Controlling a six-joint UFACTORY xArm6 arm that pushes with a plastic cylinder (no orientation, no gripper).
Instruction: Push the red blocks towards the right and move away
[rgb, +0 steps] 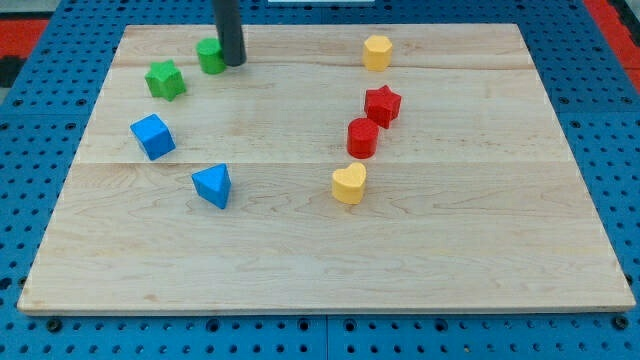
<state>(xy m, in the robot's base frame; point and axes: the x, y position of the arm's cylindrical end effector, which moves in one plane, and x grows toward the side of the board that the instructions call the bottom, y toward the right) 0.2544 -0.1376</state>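
On the wooden table top (300, 260), going from the view's left edge: a blue cube block (152, 136) sits near the left edge, a green star-shaped block (165, 79) above it toward the top-left corner, and a blue triangular block (212, 186) lower, nearer the middle. My tip (233, 62) stands close to the top edge, touching the right side of a green round block (210, 56); it is a plain dark rod with nothing clamped on it, well apart from the red blocks.

Right of centre lie the two red blocks: a red cylinder block (362, 138) and, just above and right of it, a red star-shaped block (382, 104), the two touching or nearly so. A yellow heart-shaped block (349, 184) lies just below them; a yellow hexagonal block (377, 52) sits near the top edge.

The pale board rests on a blue perforated surface (40, 100).
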